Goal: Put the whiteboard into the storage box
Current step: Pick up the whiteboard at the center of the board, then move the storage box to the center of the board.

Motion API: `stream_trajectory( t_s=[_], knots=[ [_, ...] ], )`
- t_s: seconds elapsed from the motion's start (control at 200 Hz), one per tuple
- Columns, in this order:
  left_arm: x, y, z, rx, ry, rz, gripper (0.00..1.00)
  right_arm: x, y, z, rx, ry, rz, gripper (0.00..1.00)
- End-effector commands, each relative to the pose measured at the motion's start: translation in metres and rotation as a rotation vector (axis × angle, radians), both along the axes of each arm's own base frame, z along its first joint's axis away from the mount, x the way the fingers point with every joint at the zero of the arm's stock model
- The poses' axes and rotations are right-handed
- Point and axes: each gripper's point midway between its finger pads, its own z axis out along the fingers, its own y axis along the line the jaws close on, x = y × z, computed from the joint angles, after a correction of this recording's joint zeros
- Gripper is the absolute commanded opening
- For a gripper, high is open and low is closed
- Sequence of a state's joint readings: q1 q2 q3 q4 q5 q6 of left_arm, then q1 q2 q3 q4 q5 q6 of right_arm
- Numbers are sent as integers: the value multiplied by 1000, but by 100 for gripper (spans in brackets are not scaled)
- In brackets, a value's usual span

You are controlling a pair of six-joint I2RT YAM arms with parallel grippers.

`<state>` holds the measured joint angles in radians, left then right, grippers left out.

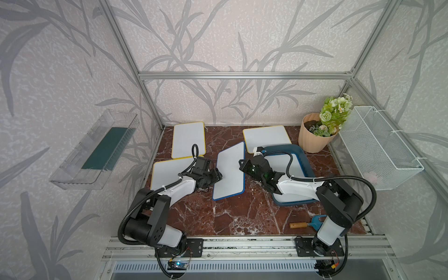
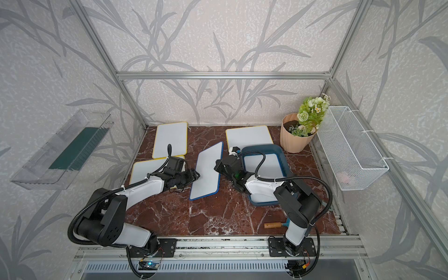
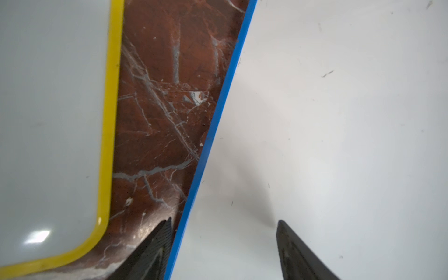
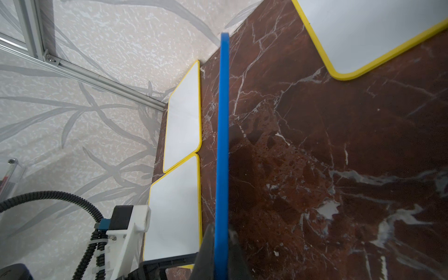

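A whiteboard with a blue rim (image 1: pixel 230 172) is in the middle of the red-brown table (image 1: pixel 230 218), between the two arms. It is tilted, not flat. I cannot tell if its near corner touches the table.

The right gripper (image 1: pixel 241 164) pinches the right edge of this board. In the right wrist view the blue rim sits tight between the two fingers of the right gripper (image 4: pixel 220 228).

The left gripper (image 1: pixel 219 177) is at the board's left edge. Its fingers are spread apart. In the left wrist view, one finger is over the white face and one finger (image 3: pixel 160 242) is over the table just beside the blue rim. It is not squeezing the board.

The storage box (image 1: pixel 288 146) is on the right side of the table, under the right arm. One white board (image 1: pixel 297 167) lies inside it.

Three boards with yellow rims lie flat: two on the far left (image 1: pixel 189 139) (image 1: pixel 169 174), touching, and one at the far side (image 1: pixel 266 138) just beside the box. A flower pot (image 1: pixel 312 138) stands far right.
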<state>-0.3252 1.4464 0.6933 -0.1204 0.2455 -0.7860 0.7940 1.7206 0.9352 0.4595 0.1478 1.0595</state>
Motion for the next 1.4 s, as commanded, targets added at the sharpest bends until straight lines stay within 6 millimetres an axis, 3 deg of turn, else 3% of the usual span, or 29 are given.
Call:
stream_trajectory(
  t_s=[0.0, 0.195, 0.325, 0.43, 0.56, 0.735, 0.97, 1.21, 1.395],
  knots=[
    [-2, 1, 15, 8, -13, -8, 71, 7, 6, 73, 46, -170, 13, 5],
    [-1, 4, 22, 32, -24, -9, 70, 8, -5, 114, 33, -240, 49, 2],
    [1, 6, 26, 46, -31, -7, 69, 4, -26, 148, 5, -299, 65, 2],
    [5, 0, 34, 41, -49, -12, 68, 0, -51, 179, -19, -353, 68, 2],
    [10, -15, 44, 59, -68, -42, 67, -6, -96, 216, -63, -427, 34, 1],
    [18, -58, 63, 98, -112, -114, 65, -24, -153, 255, -215, -527, -40, 0],
    [22, -136, 80, 175, -158, -205, 58, -40, -213, 255, -348, -529, -157, 0],
    [28, -198, 67, 255, -155, -241, 51, -54, -266, 252, -471, -513, -270, 0],
    [34, -235, 62, 275, -167, -271, 50, -54, -289, 234, -510, -468, -323, 0]
  ],
)
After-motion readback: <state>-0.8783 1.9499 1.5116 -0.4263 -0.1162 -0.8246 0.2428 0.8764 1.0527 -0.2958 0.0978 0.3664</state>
